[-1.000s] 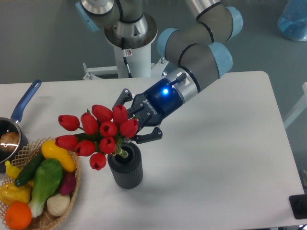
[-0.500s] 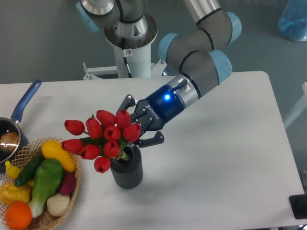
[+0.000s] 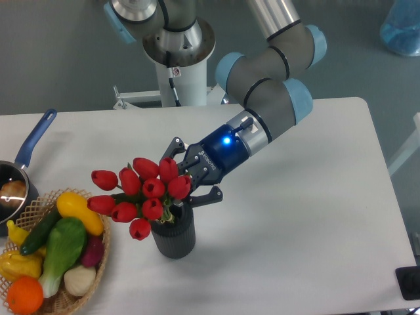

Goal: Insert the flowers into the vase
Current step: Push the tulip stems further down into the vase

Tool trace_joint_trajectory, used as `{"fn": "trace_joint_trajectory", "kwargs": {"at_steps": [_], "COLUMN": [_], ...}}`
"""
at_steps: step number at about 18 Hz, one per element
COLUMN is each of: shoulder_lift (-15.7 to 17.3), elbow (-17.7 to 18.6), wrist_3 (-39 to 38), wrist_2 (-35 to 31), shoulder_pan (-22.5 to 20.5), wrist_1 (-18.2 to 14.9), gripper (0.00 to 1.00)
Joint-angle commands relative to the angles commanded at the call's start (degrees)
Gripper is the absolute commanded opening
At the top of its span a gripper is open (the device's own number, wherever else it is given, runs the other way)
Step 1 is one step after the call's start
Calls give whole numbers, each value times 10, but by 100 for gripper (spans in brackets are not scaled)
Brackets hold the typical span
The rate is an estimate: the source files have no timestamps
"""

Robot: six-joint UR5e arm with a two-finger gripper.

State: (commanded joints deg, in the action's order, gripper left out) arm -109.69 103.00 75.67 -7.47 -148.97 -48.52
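While the grey-and-blue jointed robot arm [image 3: 269, 92] reaches down and leftward from its white pedestal [image 3: 180, 72], its dark blue two-finger gripper [image 3: 190, 177] sits just above and behind the short dark grey ribbed cylindrical vase [image 3: 173, 235]. The black fingers [image 3: 209, 196] are spread on either side of the stems, though whether they actually pinch them cannot be told, since the blooms hide the contact. The bunch of red artificial tulips [image 3: 141, 193] leans left over the vase's mouth, its green stems entering the opening. Left of the vase lies a wicker basket [image 3: 98, 266] of colourful plastic vegetables [image 3: 59, 246]; further left, a blue-handled saucepan [image 3: 29, 147] sits on the white table [image 3: 295, 230].
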Motion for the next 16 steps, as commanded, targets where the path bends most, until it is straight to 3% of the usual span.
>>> {"fn": "trace_joint_trajectory", "kwargs": {"at_steps": [4,16], "shoulder_lift": [0,3], "elbow": [18,39], "wrist_3": [38,40], "wrist_2": [1,2], "shoulder_pan": [-2,-6], "wrist_1": [-1,0], "gripper": [41,42]}}
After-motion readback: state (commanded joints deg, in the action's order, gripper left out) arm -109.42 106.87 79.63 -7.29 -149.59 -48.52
